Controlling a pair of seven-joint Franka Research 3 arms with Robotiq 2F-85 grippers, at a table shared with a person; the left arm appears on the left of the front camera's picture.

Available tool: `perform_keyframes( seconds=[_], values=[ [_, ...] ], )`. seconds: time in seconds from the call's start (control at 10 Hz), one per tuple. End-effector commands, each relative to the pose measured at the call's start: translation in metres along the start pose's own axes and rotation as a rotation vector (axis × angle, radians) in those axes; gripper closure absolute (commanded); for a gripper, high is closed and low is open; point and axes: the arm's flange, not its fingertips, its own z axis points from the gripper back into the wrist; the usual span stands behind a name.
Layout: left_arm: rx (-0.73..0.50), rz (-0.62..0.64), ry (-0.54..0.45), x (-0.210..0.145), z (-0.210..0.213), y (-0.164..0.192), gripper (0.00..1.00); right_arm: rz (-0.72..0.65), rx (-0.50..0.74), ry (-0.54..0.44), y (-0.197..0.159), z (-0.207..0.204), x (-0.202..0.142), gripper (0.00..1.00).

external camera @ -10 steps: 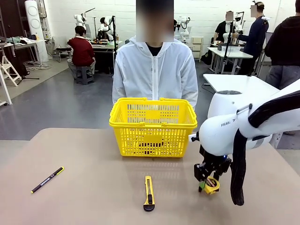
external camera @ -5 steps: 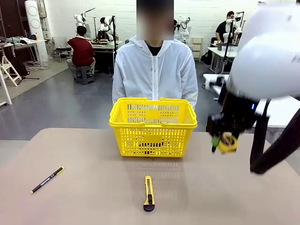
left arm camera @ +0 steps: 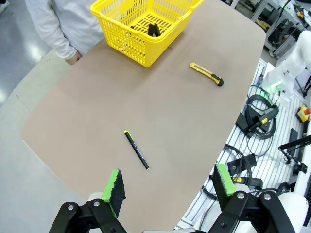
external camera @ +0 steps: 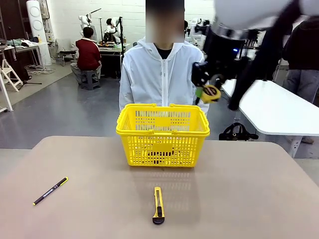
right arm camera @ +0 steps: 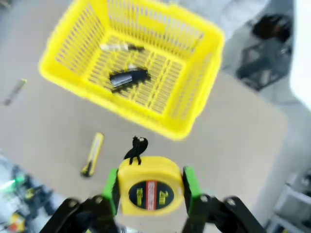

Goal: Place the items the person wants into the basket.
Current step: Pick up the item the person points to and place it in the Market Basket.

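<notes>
Fingers (right arm camera: 189,187) gripping tape measure (external camera: 211,93), now raised beside basket (external camera: 163,134)

The front view faces the person (external camera: 164,74) across the surface (external camera: 249,199). Both wrist views look steeply down from high above, sharing the basket (left arm camera: 146,29) and utility knife (right arm camera: 92,154).

The basket (external camera: 163,134) stands at the table's (external camera: 259,199) far middle, the person (external camera: 164,74) behind it. The marker (right arm camera: 120,47) lies inside. The knife (external camera: 158,204) lies before the basket — the pen (external camera: 50,190) far left. The tape measure (external camera: 211,93) hangs above the basket's right end.
</notes>
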Motion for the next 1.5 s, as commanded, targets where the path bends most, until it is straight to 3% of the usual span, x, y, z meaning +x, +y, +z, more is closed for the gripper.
perform_keyframes(
  seconds=[0.0,0.3,0.5,0.9,1.4],
  values=[
    [-0.013,-0.019,-0.018,-0.003,0.0,0.0,0.06,0.117,-0.014,0.032,0.011,-0.013,0.074,0.95],
    [-0.013,-0.019,-0.018,-0.003,0.0,0.0,0.06,0.264,0.035,0.084,0.026,-0.08,0.145,0.95],
    [-0.013,-0.019,-0.018,-0.003,0.0,0.0,0.06,0.314,0.044,0.122,0.034,-0.126,0.163,0.95],
    [-0.013,-0.019,-0.018,-0.003,0.0,0.0,0.06,0.387,0.023,0.252,0.059,-0.192,0.155,0.95],
    [-0.013,-0.019,-0.018,-0.003,0.0,0.0,0.06,0.364,0.059,0.248,0.062,-0.206,0.134,0.95]
  ],
)
